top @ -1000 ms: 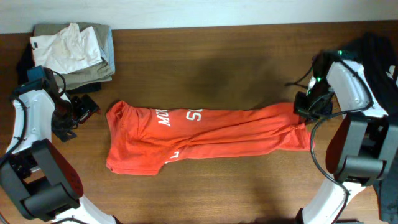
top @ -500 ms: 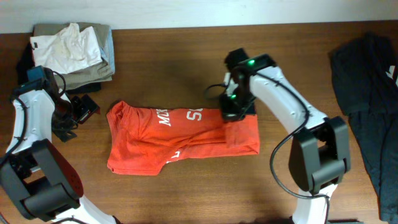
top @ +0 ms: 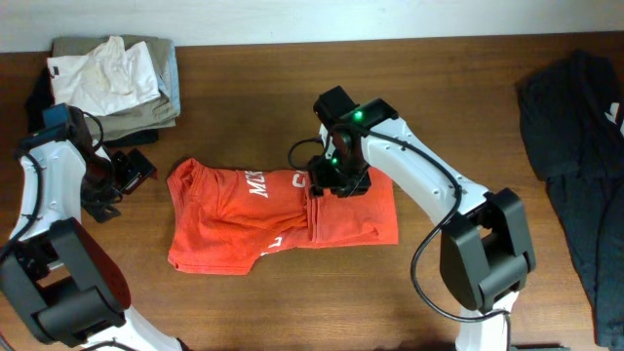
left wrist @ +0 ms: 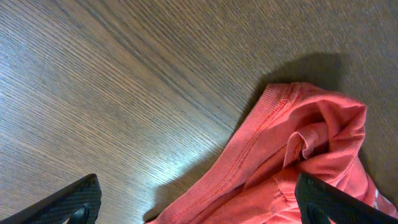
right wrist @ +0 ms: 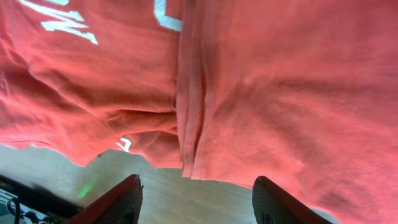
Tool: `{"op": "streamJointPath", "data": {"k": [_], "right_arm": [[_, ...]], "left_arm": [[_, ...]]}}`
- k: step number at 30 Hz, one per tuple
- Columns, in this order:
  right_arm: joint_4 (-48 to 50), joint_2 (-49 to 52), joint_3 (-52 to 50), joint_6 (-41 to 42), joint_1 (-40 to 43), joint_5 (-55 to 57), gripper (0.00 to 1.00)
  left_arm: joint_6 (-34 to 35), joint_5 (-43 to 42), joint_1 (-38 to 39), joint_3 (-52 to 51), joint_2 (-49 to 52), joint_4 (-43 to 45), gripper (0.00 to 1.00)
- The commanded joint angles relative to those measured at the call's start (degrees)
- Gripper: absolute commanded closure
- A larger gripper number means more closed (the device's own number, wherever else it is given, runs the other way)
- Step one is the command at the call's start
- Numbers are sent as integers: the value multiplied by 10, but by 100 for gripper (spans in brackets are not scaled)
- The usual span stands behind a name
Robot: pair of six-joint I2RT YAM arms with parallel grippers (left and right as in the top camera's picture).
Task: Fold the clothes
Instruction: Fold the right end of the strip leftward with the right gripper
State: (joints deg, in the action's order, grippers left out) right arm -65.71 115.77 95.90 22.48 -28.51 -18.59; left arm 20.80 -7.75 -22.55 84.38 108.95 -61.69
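Lengthwise, the T-shirt (top: 224, 229) runs left to right, right end doubled over.

The wooden table (top: 292, 88) carries a red T-shirt (top: 234, 219) lying under the right gripper (top: 331, 183) and just beside the left gripper (top: 119, 185), a folded pile (top: 161, 107) beyond the left gripper, and a dark garment (top: 575, 146) well off to the right gripper's right.

Red-orange T-shirt (top: 234, 229) with white block lettering beneath the right gripper (right wrist: 198, 183), brown wood-grain table (top: 292, 88) around it, white top (top: 107, 73) on khaki-grey folded garments (top: 161, 102) beyond the left gripper (left wrist: 199, 202), dark garment (top: 575, 146) outboard of the right gripper.
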Motion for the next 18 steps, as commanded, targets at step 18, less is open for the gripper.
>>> {"op": "streamJointPath", "data": {"k": [18], "right_arm": [[129, 4, -145, 40, -29, -23, 73]], "left_arm": [[1, -4, 2, 0, -12, 0, 1]]}}
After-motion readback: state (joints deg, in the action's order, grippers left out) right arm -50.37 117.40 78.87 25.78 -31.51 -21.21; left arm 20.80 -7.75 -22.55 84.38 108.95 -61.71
